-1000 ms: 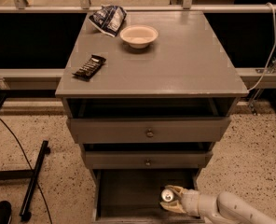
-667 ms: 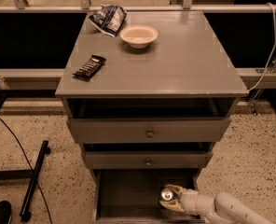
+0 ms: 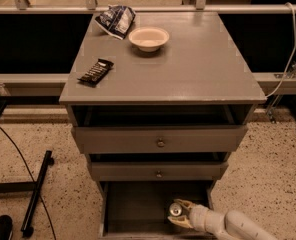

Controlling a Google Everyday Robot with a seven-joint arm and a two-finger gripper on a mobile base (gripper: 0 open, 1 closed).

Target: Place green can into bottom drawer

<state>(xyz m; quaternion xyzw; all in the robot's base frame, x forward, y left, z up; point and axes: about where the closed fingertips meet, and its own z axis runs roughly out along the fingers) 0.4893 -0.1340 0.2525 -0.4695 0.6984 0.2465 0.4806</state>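
- Green can [image 3: 176, 209] sits between the jaws of your gripper [image 3: 176, 213], silver top up, inside the open bottom drawer [image 3: 133, 206]
- Jaws are open around the can, one finger on either side
- Your gripper is low in the drawer's right half
- Bowl [image 3: 148, 37], snack bar [image 3: 95, 71] and crumpled bag [image 3: 115, 20] lie on the cabinet top, well above the jaws

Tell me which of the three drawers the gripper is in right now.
The bottom drawer, lowest and deepest. The gripper is open around the green can inside its right front part; the knobbed top drawer and middle drawer sit above it.
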